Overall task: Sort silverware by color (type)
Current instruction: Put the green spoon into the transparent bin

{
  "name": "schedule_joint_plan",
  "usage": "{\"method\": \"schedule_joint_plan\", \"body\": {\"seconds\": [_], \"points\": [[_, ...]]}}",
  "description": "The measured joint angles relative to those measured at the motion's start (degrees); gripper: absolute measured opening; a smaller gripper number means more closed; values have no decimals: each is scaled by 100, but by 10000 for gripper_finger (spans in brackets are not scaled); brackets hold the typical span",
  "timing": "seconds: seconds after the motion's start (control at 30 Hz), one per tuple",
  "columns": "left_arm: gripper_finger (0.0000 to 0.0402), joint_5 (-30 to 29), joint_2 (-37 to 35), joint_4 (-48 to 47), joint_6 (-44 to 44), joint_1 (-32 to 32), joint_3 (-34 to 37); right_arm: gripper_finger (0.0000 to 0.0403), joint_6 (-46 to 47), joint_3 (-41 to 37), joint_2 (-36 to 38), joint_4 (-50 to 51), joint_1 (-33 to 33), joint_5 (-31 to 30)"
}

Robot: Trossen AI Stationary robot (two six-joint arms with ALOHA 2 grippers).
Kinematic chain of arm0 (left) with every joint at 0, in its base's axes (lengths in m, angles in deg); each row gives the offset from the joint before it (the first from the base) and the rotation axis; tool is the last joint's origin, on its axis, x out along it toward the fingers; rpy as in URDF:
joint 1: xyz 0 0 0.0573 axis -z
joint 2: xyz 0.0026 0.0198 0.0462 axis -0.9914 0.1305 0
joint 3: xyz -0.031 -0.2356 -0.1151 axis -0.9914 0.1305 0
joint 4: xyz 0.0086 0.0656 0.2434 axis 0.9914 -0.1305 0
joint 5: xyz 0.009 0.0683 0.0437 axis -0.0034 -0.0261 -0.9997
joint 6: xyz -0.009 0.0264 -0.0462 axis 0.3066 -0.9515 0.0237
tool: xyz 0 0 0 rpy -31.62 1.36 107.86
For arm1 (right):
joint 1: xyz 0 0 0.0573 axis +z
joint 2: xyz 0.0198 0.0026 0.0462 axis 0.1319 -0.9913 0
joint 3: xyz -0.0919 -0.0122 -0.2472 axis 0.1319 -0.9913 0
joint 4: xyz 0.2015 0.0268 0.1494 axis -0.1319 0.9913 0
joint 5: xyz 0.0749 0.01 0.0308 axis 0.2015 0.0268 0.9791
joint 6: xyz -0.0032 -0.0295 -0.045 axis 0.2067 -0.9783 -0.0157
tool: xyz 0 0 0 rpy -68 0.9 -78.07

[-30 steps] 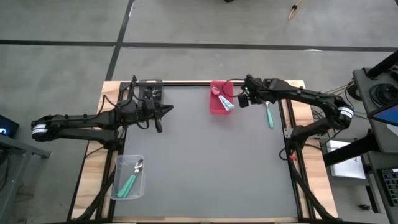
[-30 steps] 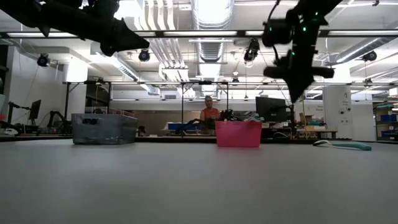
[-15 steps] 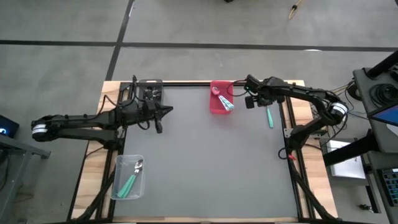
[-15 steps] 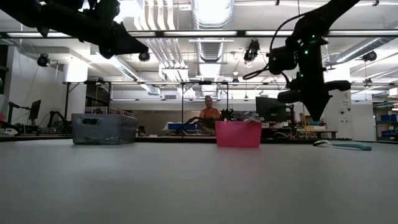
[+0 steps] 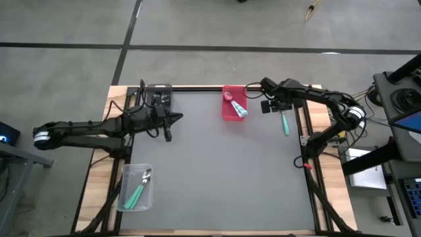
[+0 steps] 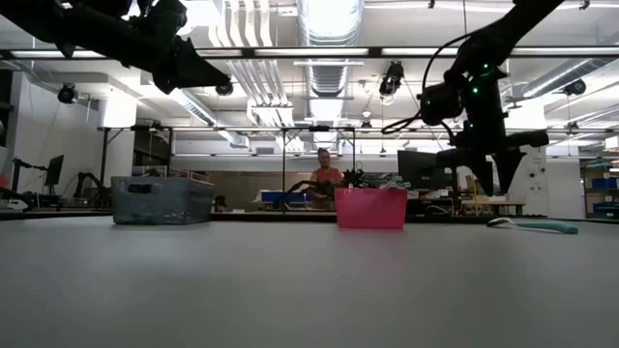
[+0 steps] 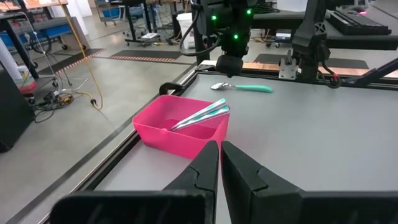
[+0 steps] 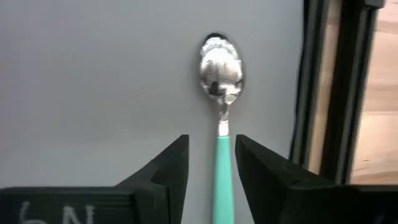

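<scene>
Right gripper (image 8: 211, 163) open, empty, over teal spoon (image 8: 221, 112) on tabletop. Spoons already in red bin (image 5: 233, 109). This one left.

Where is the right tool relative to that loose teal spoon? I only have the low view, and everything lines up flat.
Observer: The right tool hangs above the teal spoon, its open fingers either side of the handle.
Operator: Anything in the red bin?
Observer: Yes, the red bin holds light-blue-handled spoons leaning on its rim.
Operator: And the left tool?
Observer: The left tool is shut and empty, near the grey bin.
</scene>
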Motion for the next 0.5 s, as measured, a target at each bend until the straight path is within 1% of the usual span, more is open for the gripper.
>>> {"method": "schedule_joint_plan", "body": {"seconds": [0.13,0.23,0.27,0.37,0.5], "points": [[1,-4,-2,2,0,0,0,126,7,15,2,-88,13,11],[1,-49,-2,3,-2,0,0,121,-23,3,4,-420,-24,-387],[1,-50,-2,2,-2,0,0,118,-5,-10,6,-393,-53,-364],[1,-50,-2,2,-1,0,0,112,-9,-54,4,-356,-274,138],[1,-55,-2,2,-41,0,0,122,-205,-169,9,-378,-551,319]]}}
